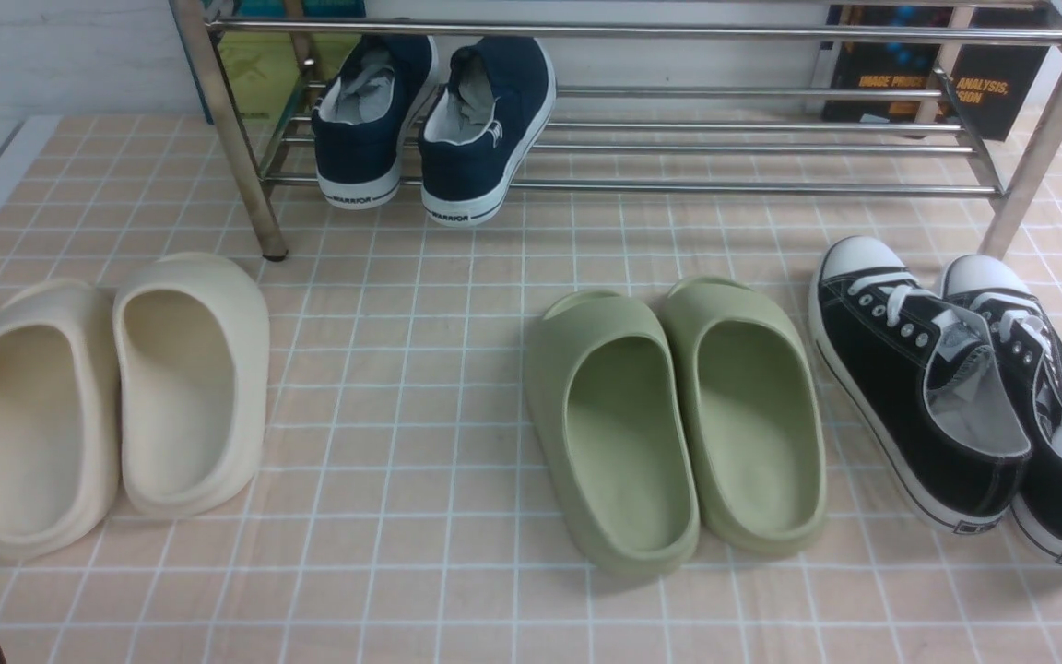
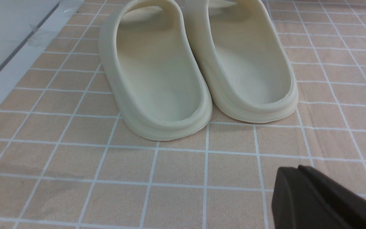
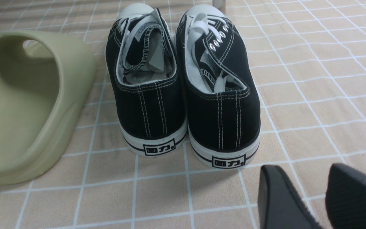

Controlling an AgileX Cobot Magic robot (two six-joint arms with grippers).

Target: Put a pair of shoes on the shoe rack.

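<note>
Sneakers of navy canvas (image 1: 485,120), a slip-on pair with white soles and "WARRIOR" on the heels, rested on the lower shelf of the chrome shoe rack (image 1: 771,190), near its left end. Their heels jutted forward past the shelf's front bar, and the toes pointed toward the back. The heels stood slightly apart.

On the tiled floor (image 1: 402,553), cream clogs (image 1: 33,424) stood side by side near the rack's left front leg, with their openings facing up. Sage green clogs (image 1: 623,443) sat in front of the rack, right of its middle. Just beside them, near the rack's right front leg, was a pair of black lace-up sneakers (image 1: 918,387) with white toe caps, set at a slant with the toes toward the rack.

A yellow-green book (image 1: 250,74) stood behind the rack's left end, and a dark book (image 1: 895,74) with orange lettering stood behind its right end.

The left gripper (image 2: 289,168) was closed, its fingertips together over the floor near the cream clogs. The right gripper (image 3: 303,165) was open, its fingers parted with nothing between them, near the heels of the black sneakers.
</note>
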